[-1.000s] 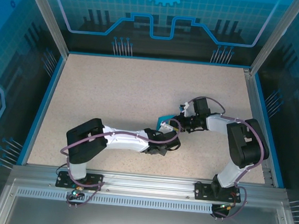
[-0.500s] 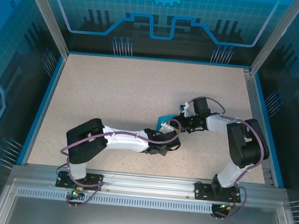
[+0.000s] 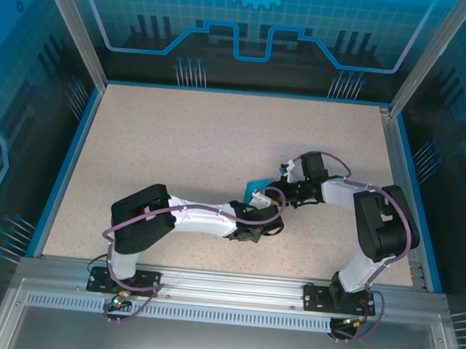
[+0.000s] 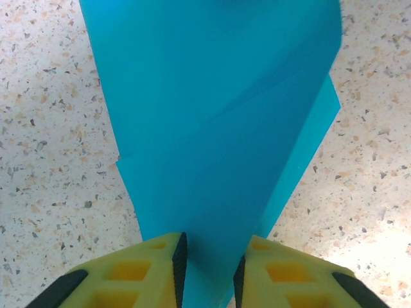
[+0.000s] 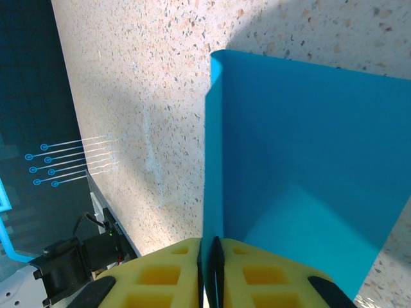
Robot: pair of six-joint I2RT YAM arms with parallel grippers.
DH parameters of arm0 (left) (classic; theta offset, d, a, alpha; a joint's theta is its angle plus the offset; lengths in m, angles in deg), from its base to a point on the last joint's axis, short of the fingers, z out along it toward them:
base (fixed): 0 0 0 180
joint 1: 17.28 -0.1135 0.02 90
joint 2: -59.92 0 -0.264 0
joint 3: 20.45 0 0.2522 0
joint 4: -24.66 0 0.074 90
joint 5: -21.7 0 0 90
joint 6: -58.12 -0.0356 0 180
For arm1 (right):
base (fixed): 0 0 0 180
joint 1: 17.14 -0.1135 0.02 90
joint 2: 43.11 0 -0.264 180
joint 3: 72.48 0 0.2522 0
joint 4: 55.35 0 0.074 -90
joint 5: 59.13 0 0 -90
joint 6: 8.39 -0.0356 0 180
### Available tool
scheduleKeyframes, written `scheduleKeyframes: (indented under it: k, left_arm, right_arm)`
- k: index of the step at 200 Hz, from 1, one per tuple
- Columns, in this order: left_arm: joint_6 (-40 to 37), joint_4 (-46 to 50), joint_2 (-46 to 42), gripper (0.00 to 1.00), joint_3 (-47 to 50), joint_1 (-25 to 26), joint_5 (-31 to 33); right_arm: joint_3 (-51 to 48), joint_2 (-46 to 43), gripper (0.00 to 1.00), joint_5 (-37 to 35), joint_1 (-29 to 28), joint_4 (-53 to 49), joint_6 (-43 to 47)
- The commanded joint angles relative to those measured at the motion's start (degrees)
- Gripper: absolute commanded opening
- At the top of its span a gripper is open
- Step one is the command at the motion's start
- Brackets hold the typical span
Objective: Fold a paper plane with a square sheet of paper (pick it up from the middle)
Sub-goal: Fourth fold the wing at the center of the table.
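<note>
The cyan sheet of paper (image 3: 255, 185) is folded into a tapering, creased shape like a paper plane and sits at mid-table where both arms meet. In the left wrist view the paper (image 4: 212, 115) narrows toward my left gripper (image 4: 209, 253). The yellow fingers (image 4: 154, 266) stand a little apart, with the narrow end between them. In the right wrist view my right gripper (image 5: 210, 247) is shut on an upright folded edge of the paper (image 5: 302, 160). From above, the left gripper (image 3: 259, 198) and right gripper (image 3: 280, 191) almost touch, and they hide most of the paper.
The speckled beige tabletop (image 3: 187, 138) is bordered by a blue rim (image 3: 69, 160) and aluminium posts. Glass walls with blue graphics enclose the cell. Purple cables loop along both arms. A metal rail (image 3: 231, 293) carries the arm bases at the near edge.
The left arm's elbow has shifted slightly right and toward the centre. The right arm and the paper have stayed in place.
</note>
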Motion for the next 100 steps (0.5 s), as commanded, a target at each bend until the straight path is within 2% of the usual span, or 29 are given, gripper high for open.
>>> scheduleKeyframes:
  k: [1,35,57,100]
  left_arm:
    - [0.8,0.8,-0.5,0.22,0.3,0.5,1.4]
    - [-0.7,-0.7,-0.9,0.14,0.9,0.2,0.2]
    - [-2.4,-2.9,-2.2,0.10,2.0,-0.7,-2.5]
    - [-4.3,-11.5,-7.7,0.08,7.7,-5.9,-16.3]
  right_arm:
    - [1.4,-0.5,0.15,0.8,-0.1,-1.5,0.2]
    - [1.8,-1.6,0.17,0.3,0.1,-3.3,1.2]
    - [1.9,-3.2,0.26,-0.5,0.6,-5.7,2.6]
    - [1.0,-9.2,0.43,-3.7,3.3,-10.9,6.0]
